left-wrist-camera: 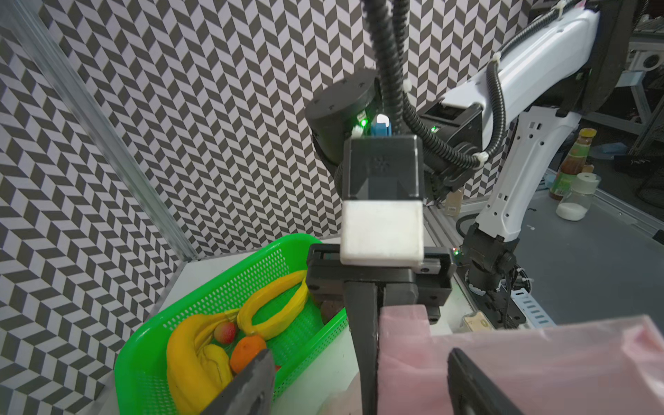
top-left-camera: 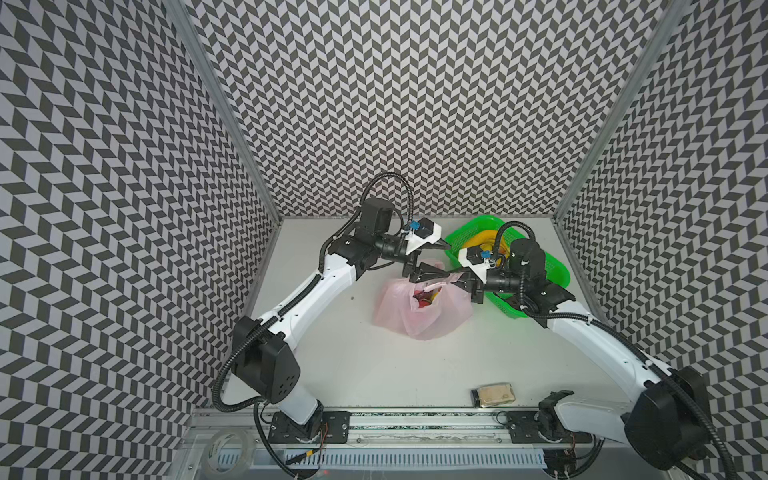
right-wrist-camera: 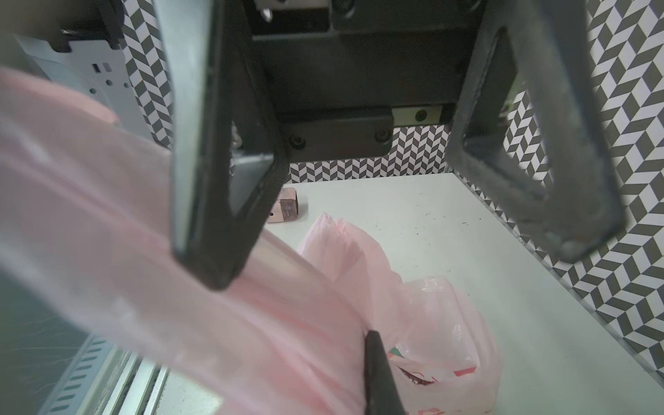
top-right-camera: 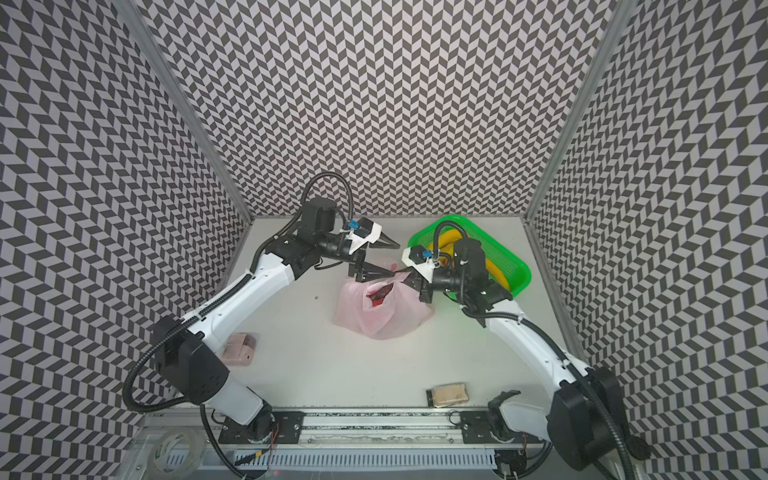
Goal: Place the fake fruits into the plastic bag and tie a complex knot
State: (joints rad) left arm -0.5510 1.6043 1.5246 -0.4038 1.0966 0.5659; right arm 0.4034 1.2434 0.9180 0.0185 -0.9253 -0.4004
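Right end effector (top-left-camera: 459, 281), seemingly tight on plastic bag (top-left-camera: 419, 320)

Front-middle of the counter (top-left-camera: 353, 365) is wide open. The back's crowded: plastic bag (top-left-camera: 419, 316) dead centre, green basket (top-left-camera: 555, 266) in the back right corner, left gripper (top-left-camera: 449, 261) and right gripper (top-left-camera: 459, 282) nose to nose above the bag. A tan packet (top-left-camera: 495, 396) sits near the front edge.

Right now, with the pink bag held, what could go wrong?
The right gripper pinches thin film of the plastic bag; a hard pull might tear it or tip the open bag.
The left gripper, open beside it, may close on nothing.
The bananas and an orange lie in the green basket; knotting now would leave them out.
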